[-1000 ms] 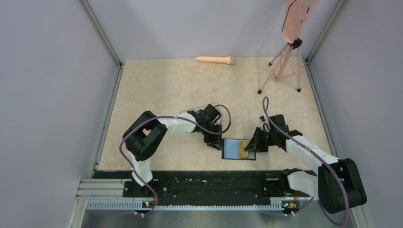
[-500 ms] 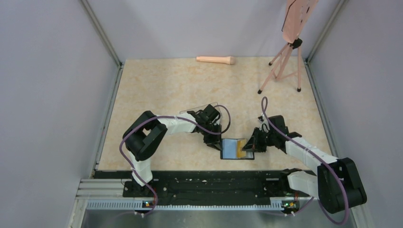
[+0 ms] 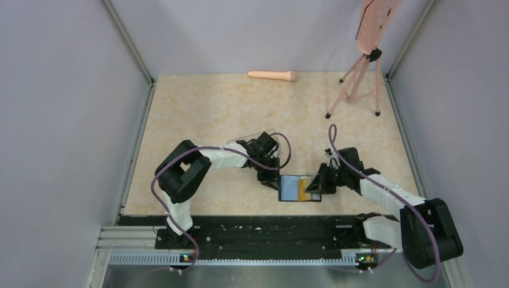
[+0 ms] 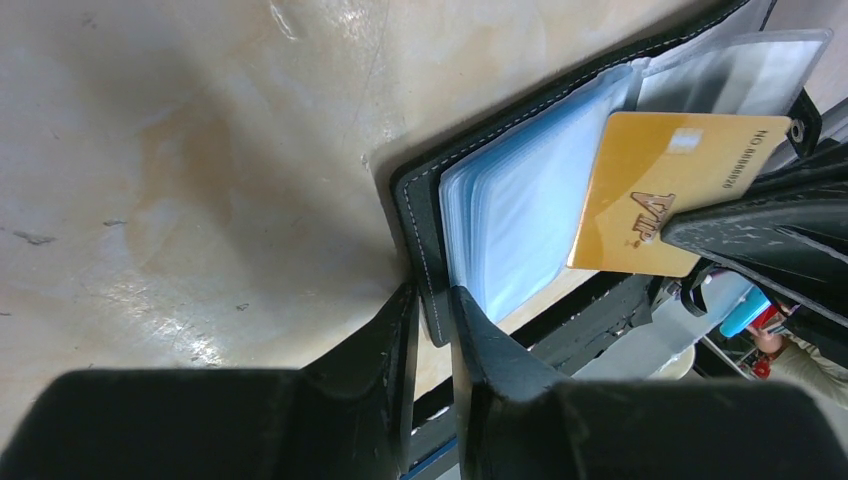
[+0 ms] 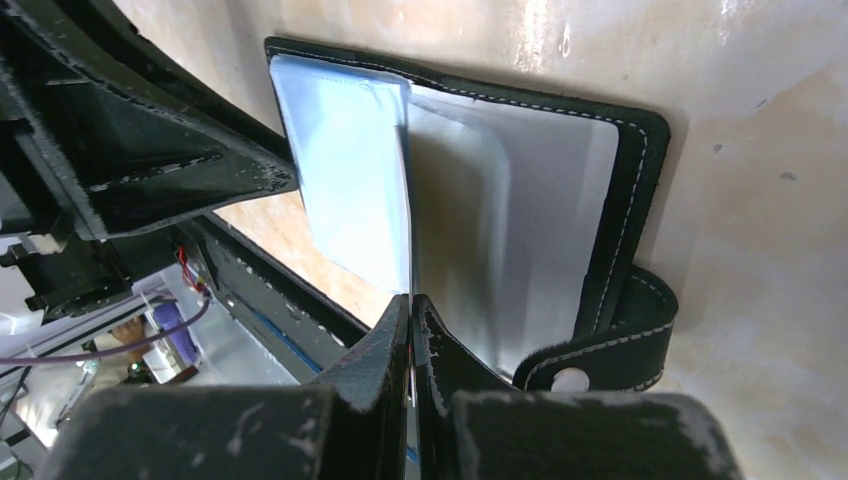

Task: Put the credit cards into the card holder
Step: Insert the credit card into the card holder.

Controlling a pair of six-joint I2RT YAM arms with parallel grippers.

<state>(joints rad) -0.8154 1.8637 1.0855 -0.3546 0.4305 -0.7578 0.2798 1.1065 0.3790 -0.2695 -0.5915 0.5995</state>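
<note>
Open card holder (image 3: 293, 188) lies near the table's (image 3: 210, 108) near edge.
Left gripper (image 4: 432, 297) clamps its cover edge; right gripper (image 5: 411, 302) pinches a gold credit card (image 4: 665, 190) over it.

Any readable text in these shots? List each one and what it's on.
"VIP": on the gold card, in slanted lettering, left wrist view.
Serial string along that card's edge: too small to read reliably.
Card holder: no text visible.
Top view and right wrist view: nothing legible.
</note>
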